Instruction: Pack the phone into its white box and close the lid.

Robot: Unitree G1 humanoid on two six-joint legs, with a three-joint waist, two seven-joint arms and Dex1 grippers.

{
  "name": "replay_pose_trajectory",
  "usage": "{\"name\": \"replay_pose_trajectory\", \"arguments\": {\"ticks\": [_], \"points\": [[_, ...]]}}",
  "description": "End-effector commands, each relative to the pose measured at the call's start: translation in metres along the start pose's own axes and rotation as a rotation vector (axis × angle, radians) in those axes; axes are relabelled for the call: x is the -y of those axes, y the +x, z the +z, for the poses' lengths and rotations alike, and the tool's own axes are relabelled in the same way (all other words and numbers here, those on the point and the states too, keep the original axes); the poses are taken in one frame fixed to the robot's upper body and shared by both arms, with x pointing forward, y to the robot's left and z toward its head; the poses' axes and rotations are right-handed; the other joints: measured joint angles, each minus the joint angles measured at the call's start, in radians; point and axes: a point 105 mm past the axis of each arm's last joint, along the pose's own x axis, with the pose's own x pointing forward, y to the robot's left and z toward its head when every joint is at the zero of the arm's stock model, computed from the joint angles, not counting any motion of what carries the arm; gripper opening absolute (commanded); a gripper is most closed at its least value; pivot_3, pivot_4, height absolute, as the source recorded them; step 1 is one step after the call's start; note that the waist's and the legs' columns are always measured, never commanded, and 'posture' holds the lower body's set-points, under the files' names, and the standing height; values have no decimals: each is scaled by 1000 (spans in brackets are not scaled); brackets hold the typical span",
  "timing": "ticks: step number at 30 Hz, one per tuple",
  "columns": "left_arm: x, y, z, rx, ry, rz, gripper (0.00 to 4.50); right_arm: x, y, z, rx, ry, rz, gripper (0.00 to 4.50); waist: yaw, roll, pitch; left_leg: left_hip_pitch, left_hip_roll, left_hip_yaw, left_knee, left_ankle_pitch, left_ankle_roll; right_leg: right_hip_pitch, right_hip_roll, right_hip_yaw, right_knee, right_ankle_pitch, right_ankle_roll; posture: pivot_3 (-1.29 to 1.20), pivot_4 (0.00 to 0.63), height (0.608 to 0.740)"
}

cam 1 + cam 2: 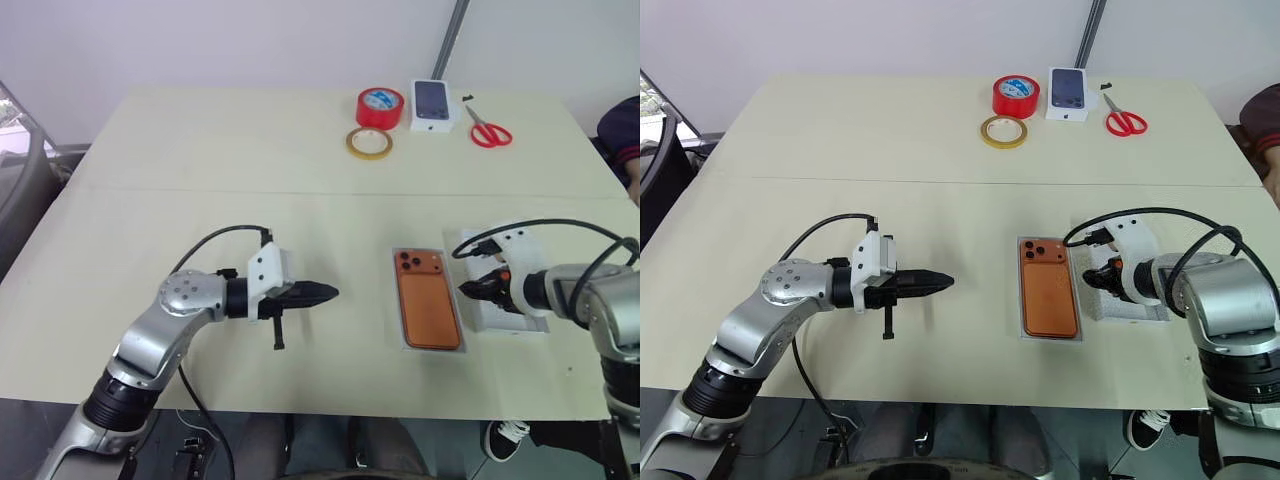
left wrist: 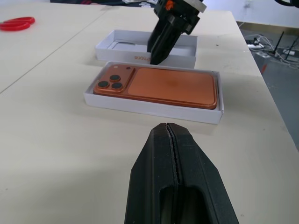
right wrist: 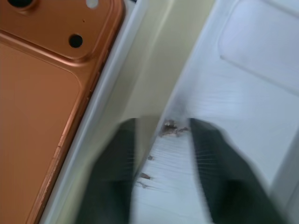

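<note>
At the near right of the counter (image 1: 200, 180), the phone (image 1: 428, 300) lies seated in the white box (image 2: 154, 111), back up, camera end toward the far edge. It sits flat and square inside the thin raised rim, so the packing half of the job looks done and only the closing is left. The phone is copper-orange with a matte back. A raised camera block carries three dark lenses, and the edges are rounded. It fills the tray almost to the walls, with only a narrow white border showing around it. Just beside the box on its right lies a second white tray (image 2: 121, 46), open side up and parallel to it. It is judged to be the lid, parked within easy reach. The right tool (image 1: 468, 290) is angled down at the lid's wall on the side nearest the phone, a sensible place to take hold for lifting and flipping it over. The motion-smeared wrist view shows its jaws apart, not clenched on that wall, but does not settle whether they are moving, so that cannot be told. The left tool (image 1: 325, 294) is clenched on nothing. It hangs above bare counter well to the left of the box and points toward it. This looks like a standby pose that keeps the lid's path free. Along the far edge sit a red tape roll (image 1: 380, 106), a yellow tape ring (image 1: 369, 143), a printed phone carton (image 1: 432, 105) and red scissors (image 1: 489, 130), all well apart from the work.
</note>
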Motion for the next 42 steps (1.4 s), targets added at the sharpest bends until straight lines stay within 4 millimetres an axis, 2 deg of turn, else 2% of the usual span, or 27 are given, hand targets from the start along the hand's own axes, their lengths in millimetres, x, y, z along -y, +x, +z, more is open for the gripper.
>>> {"name": "replay_pose_trajectory", "arguments": {"ticks": [1, 5, 8, 10, 14, 15, 16, 17, 22, 24, 27, 30, 33, 34, 37, 40, 42], "points": [[4, 1, 7, 19, 50, -2, 0, 4, -8, 12, 58, 8, -30, 36, -1, 0, 0, 0, 0, 0, 0, 0, 0, 0, 0, 0, 0, 0, 0, 0, 150, 740], [0, -1, 7, 30, 31, 23, 0, 8, -18, 25, 133, 37, -23, 36, -2, 0, 0, 0, 0, 0, 0, 0, 0, 0, 0, 0, 0, 0, 0, 0, 150, 740], [-11, -6, 7, 46, 15, 82, 0, 10, -34, 45, 245, 70, 1, 36, -4, 0, 0, 0, 0, 0, 0, 0, 0, 0, 0, 0, 1, 0, 0, 0, 150, 740], [-22, -12, 8, 62, 1, 143, 0, 1, -45, 61, 336, 89, 102, 36, -4, 0, 0, 0, 0, 0, 0, 0, 0, -1, 1, 0, 1, 0, 0, 0, 150, 740], [-46, -24, 5, 71, -11, 261, 0, -49, -69, 96, 529, 108, 501, 36, -19, 0, 0, 0, 1, 0, 0, 0, 0, 0, 1, 0, 1, 0, 0, 0, 150, 740], [-50, -25, 5, 72, -11, 277, 0, -64, -72, 100, 547, 110, 603, 36, -21, 0, 0, 0, 1, 0, 0, 0, 0, 0, 1, 0, 1, 0, 0, 0, 150, 740], [-55, -27, 4, 74, -9, 292, 0, -88, -80, 101, 572, 96, 707, 36, -21, 0, 1, 0, 1, 0, 0, 0, 0, -1, 2, 0, 1, 0, 0, 0, 150, 740], [-59, -27, 5, 77, -6, 304, 0, -109, -82, 99, 568, 155, 805, 36, -20, -1, 1, 0, 2, 0, 0, 0, 0, -1, 2, 0, 1, 0, 0, 0, 150, 740], [-64, -25, 5, 83, 3, 311, 0, -157, -66, 86, 539, 470, 909, 36, -24, -3, 1, -2, 2, 1, 3, -1, 2, -1, 1, -1, 1, 0, 1, 0, 150, 740], [-63, -22, 3, 78, 8, 307, 0, -167, -56, 76, 509, 616, 893, 36, -23, -3, 1, -2, 2, 1, 4, -1, 2, -1, 1, -1, 2, 0, 1, 0, 150, 740], [-59, -15, 2, 78, 6, 285, 0, -165, -44, 61, 453, 724, 823, 36, -20, -2, 1, -3, 2, 1, 4, -1, 2, -1, 1, 0, 2, 0, 1, 0, 150, 740], [-49, -2, 1, 77, -3, 236, 0, -154, -30, 43, 376, 722, 735, 36, -18, -2, 1, -3, 2, 1, 5, -1, 2, -1, 1, -1, 2, 0, 1, 0, 150, 740], [-39, 14, -2, 73, -22, 174, 0, -140, -30, 46, 391, 682, 695, 922, -20, -2, 1, -2, 2, 1, 5, -1, 2, -1, 1, 0, 2, 0, 1, 0, 150, 740], [-36, 17, -2, 70, -26, 158, 0, -136, -31, 49, 400, 665, 688, 1440, -21, -2, 1, -2, 2, 1, 5, -1, 3, -1, 1, 0, 2, 0, 1, 0, 150, 740], [-23, 35, -3, 71, -27, 81, 0, -116, -47, 63, 434, 455, 647, 2963, -22, 1, 2, -2, 2, 2, 4, -1, 3, -1, 2, 0, 2, 0, 1, 0, 150, 740], [-17, 54, -4, 76, -39, 38, 0, -94, -62, 71, 417, 272, 554, 2963, -15, 3, 4, -2, 2, 2, 5, -2, 3, -1, 1, 1, 2, 0, 1, 0, 150, 740], [-14, 70, -4, 71, -49, 10, 0, -75, -65, 72, 397, 196, 453, 2963, -9, 3, 4, -2, 2, 1, 5, -2, 4, 0, 2, -1, 1, 0, 0, 0, 150, 740]]}}
